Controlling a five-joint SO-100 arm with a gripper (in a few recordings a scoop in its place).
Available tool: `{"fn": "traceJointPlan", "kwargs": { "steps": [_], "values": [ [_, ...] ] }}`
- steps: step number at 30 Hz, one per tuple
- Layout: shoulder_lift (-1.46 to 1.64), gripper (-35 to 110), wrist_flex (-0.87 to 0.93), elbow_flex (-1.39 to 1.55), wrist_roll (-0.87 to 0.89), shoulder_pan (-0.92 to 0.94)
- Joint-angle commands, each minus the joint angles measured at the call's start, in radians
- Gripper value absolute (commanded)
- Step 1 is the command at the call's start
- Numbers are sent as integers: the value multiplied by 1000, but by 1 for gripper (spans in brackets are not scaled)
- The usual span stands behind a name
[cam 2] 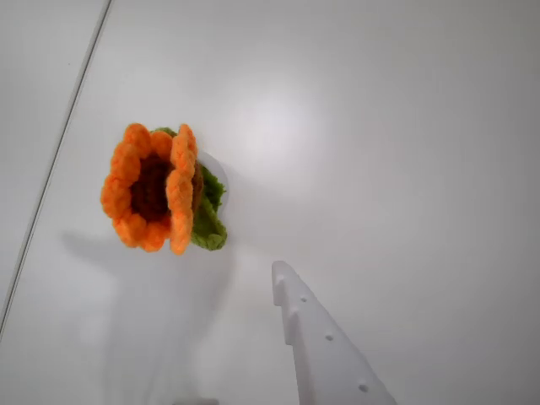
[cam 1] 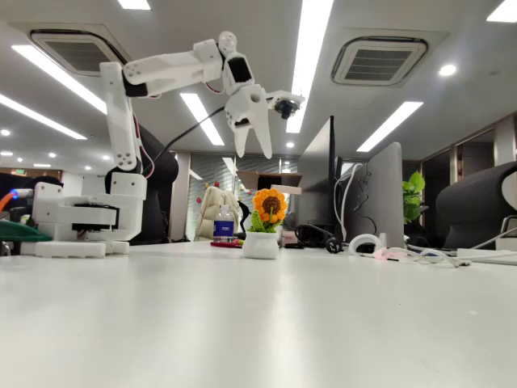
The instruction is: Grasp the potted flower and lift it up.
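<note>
table: bare white top nearest cam, nothing near the target.
potted flower: upright mid-table, white pot, orange bloom above; untouched. In wrist view it sits up-left of the one finger showing.
gripper: high above flower, well apart, pointing down; jaws spread wide, holding nothing.
step: approach, judged early.
how: keep jaws wide, centre over pot not petals, drop straight, close on pot body below leaves, lift w/o tilt.
bg: bottle, monitors behind, clear of path.
</note>
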Motion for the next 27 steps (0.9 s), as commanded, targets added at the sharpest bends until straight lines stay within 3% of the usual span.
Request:
{"fn": "traceJointPlan", "kwargs": {
  "steps": [1,27],
  "values": [
    [-18,58,-18,-18,-3,-21],
    [-189,57,-57,-2,34,-71]
  ]
}}
